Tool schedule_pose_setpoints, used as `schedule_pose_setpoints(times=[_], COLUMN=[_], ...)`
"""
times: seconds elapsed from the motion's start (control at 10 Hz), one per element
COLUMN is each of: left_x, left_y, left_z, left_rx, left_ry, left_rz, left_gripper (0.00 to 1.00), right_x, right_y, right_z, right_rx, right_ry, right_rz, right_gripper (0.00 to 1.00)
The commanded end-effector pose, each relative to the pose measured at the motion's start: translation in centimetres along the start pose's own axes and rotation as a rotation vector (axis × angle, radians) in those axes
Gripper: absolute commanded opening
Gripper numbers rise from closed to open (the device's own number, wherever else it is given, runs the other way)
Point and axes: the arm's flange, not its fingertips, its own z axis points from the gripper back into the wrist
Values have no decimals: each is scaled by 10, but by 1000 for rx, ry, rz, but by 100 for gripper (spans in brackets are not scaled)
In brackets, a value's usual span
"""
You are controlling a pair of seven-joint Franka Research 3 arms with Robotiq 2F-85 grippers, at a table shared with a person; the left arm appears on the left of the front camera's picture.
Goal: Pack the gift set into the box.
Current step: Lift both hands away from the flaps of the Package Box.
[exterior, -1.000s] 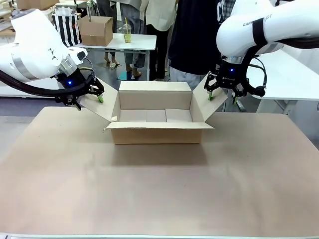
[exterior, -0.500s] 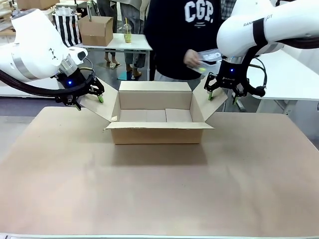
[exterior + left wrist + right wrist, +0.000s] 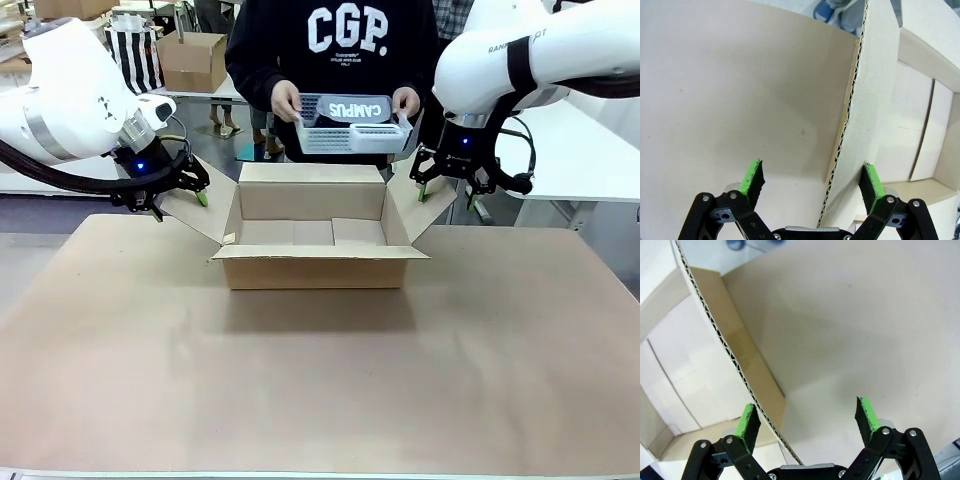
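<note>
Brown desk [image 3: 300, 400] is seen open before the box [image 3: 312, 268], whose splayed side flaps are straddled by wide-spread left fingers [image 3: 752, 181] and right fingers [image 3: 747, 422]. The gift set [image 3: 345, 110] is held above its far edge.

My left arm [image 3: 70, 100] is glossy white with a grey band; my right arm [image 3: 540, 55] is white too — with a black strap and grey lettering. Both wrists glow blue. The black jaws have green pads [image 3: 752, 177] and silver screws [image 3: 705, 198].
</note>
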Motion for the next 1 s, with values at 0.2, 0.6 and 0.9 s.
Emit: schedule_pose_setpoints(times=[0.2, 0.6, 0.9], left_x=[0, 0, 0], left_y=[-2, -2, -2], left_z=[2, 2, 2], left_rx=[12, 12, 12], left_ry=[0, 0, 0], left_rz=[13, 13, 13], left_gripper=[100, 100, 100], right_x=[2, 2, 2], right_y=[2, 2, 2], right_z=[2, 2, 2], right_rx=[-20, -20, -20], right_ry=[-8, -8, -8], right_rz=[-18, -18, -18], right_gripper=[100, 100, 100])
